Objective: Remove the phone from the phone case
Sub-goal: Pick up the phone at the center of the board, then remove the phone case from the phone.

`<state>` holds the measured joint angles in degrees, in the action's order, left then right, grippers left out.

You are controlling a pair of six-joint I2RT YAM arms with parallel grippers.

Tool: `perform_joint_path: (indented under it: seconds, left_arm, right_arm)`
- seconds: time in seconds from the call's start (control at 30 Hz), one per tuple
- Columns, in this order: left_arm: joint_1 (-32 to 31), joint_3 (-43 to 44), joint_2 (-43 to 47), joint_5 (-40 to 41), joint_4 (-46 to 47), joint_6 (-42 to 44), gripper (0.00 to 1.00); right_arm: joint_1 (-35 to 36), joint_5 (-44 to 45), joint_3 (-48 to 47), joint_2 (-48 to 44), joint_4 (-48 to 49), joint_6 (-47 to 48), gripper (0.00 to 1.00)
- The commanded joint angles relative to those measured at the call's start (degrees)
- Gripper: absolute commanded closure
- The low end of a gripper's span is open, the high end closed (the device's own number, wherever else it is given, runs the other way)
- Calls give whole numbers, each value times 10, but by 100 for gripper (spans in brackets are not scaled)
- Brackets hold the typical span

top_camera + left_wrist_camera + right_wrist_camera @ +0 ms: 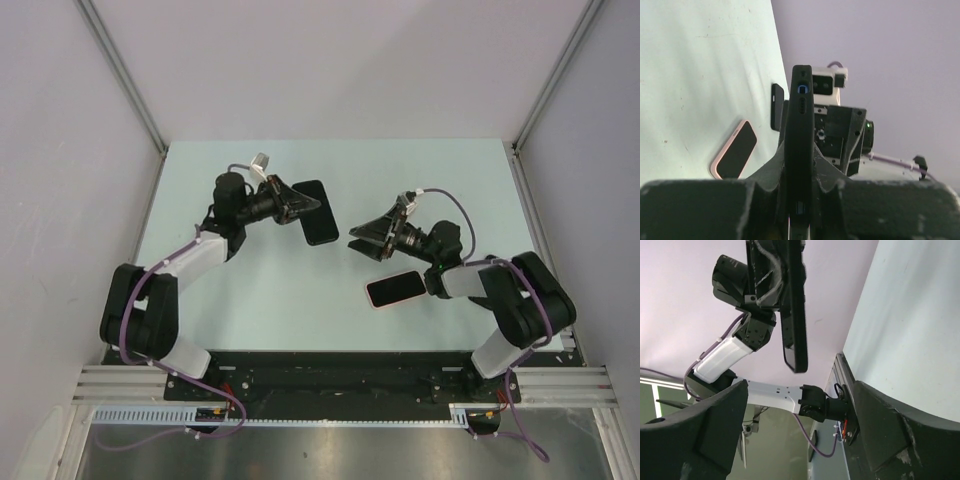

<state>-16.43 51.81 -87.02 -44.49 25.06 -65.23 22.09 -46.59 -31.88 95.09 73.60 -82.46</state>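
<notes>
Phone case (318, 212), black and slab-shaped, sits clamped between the fingers of the left gripper (300, 205). They close on one long side, nearer one end, so most of its length juts out to one side of the fingers, held off the surface (270, 300). In the left wrist view it stands edge-on between the two fingers, its narrow side showing a small blue-ringed opening above a long slot. Phone (395, 289), pink around the rim with a dark face up, lies flat on the surface, outside both pairs of fingers. It is well ahead of the left fingers and off to one side of them. From the right fingertips it lies behind and toward the near edge, beside that arm's wrist. The black piece reads as the case and the pink-rimmed one as the phone, though the pictures do not settle this beyond doubt. On the right gripper (352, 240) the fingers are spread wide apart with nothing between them. Their tips point toward the free end of the case, with a gap left to it. In the right wrist view the case hangs beyond the open fingers, roughly midway between them and touching neither. The two grippers face each other across the middle of the surface, which is bordered by metal rails and plain grey walls.
</notes>
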Motion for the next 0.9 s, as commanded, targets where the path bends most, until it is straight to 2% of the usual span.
perform_joint_path:
  seconds: [0.0,0.03,0.1,0.2,0.37,0.4,0.5,0.87]
  left_arm:
    - [2,-3,48,60,18,-73,100]
    - [2,0,60,76,-50,-81,100]
    - [2,-5,71,104,-80,-106,100]
    - [2,-19,88,103,-57,-136,100]
    - [2,-15,108,108,-67,-140,100]
    - [2,-15,108,106,-65,-140,100]
    - [2,-17,109,101,-60,-142,100]
    - [11,-24,108,99,-49,-142,100]
  right_arm:
    - [29,42,13,-76,-57,70,10]
    - [34,53,13,-84,-62,75,11]
    - [45,80,13,-97,-58,70,13]
    - [45,92,7,-79,-27,43,19]
    - [48,102,-4,-13,75,-24,39]
    - [50,105,-10,11,118,-52,40]
    - [55,103,-31,44,166,-83,40]
    - [63,115,-51,35,172,-89,37]
